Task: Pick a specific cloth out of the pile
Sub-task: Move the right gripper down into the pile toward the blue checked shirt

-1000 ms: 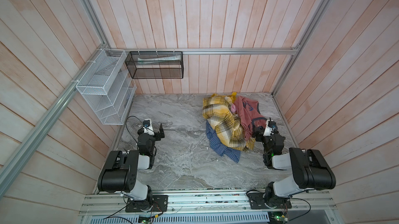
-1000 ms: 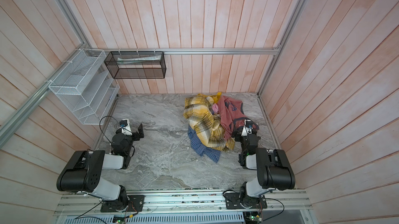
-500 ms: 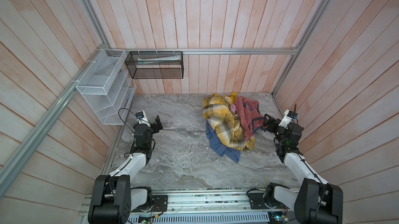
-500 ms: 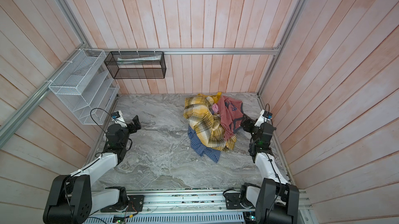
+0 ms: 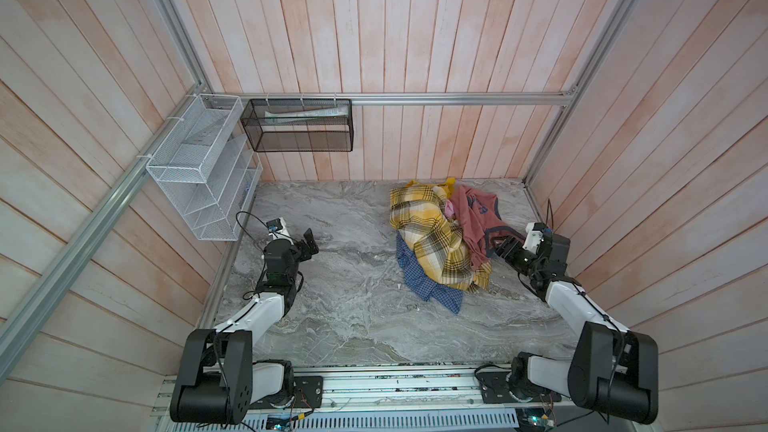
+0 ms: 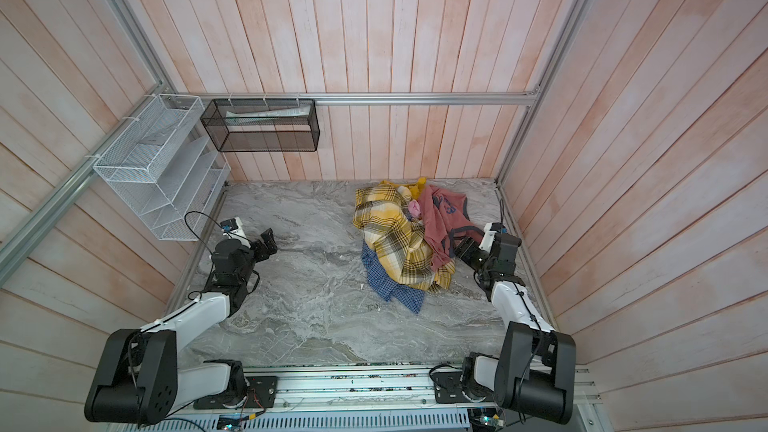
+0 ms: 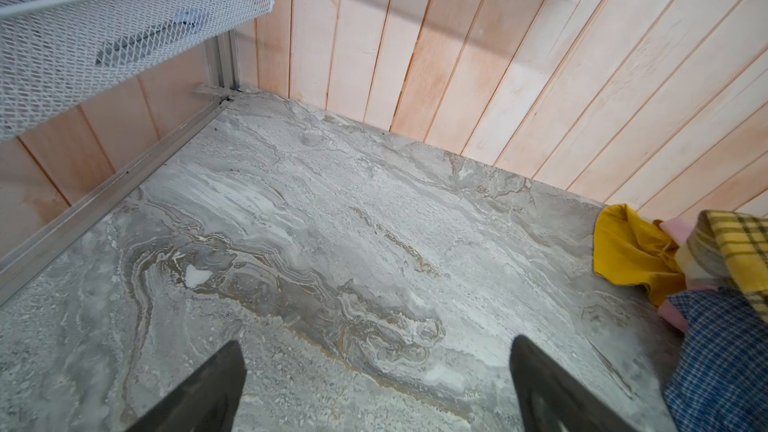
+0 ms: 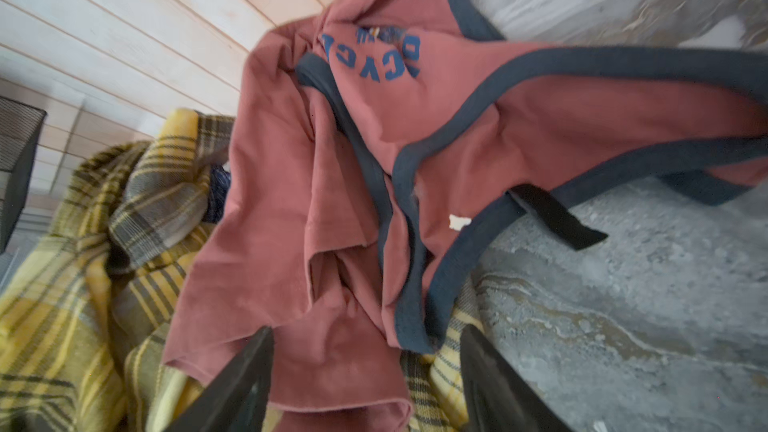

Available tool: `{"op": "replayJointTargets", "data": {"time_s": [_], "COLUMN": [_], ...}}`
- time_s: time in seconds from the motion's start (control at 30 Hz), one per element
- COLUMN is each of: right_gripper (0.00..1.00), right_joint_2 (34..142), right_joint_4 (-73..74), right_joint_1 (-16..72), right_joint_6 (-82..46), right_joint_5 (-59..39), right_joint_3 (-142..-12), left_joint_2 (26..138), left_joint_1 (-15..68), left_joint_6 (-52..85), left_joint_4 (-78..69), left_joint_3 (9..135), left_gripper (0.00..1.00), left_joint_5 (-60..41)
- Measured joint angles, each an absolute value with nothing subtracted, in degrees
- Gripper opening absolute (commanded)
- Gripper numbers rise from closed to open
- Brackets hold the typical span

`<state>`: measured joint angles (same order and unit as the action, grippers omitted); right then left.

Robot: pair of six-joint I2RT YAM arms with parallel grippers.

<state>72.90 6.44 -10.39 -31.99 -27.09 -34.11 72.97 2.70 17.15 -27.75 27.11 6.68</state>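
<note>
Right end effector (image 8: 368,330) straddles red garment (image 8: 291,201); cloth (image 5: 415,284) mostly exposed.

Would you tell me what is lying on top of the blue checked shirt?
The yellow plaid cloth lies over the blue checked shirt; only its near edge shows, the rest is hidden.

Left arm (image 5: 262,313) and right arm (image 5: 575,307) have unfolded; the right pincer (image 5: 502,247) has turned toward the pile (image 5: 432,238).
</note>
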Motion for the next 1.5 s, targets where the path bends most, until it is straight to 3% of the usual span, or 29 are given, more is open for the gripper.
{"op": "replayJointTargets", "data": {"time_s": [0.27,0.83,1.27,1.5], "right_gripper": [0.68,0.64,0.51,0.51], "right_joint_2": [71.2,54.4,59.0,60.3], "right_joint_4": [-0.5,-11.0,-8.7,-7.5], "right_joint_1": [-5.1,0.9,2.1,7.2], "right_joint_6": [-32.6,-41.7,-44.2,-45.9], "right_joint_5": [-24.2,-16.4,-16.1,-16.3], "right_joint_3": [-34.2,-23.3,-20.5,-20.5], "left_joint_2": [71.9,71.3,71.3,71.3], "left_joint_1": [2.8,5.8,6.3,6.7], "left_joint_6": [18.3,18.7,18.7,18.7], "left_joint_4": [-26.4,-26.1,-25.6,-25.1], "left_joint_3": [27.1,27.1,27.1,27.1], "left_gripper": [1.00,1.00,1.00,1.00], "left_joint_5": [6.7,6.7,7.2,7.6]}}
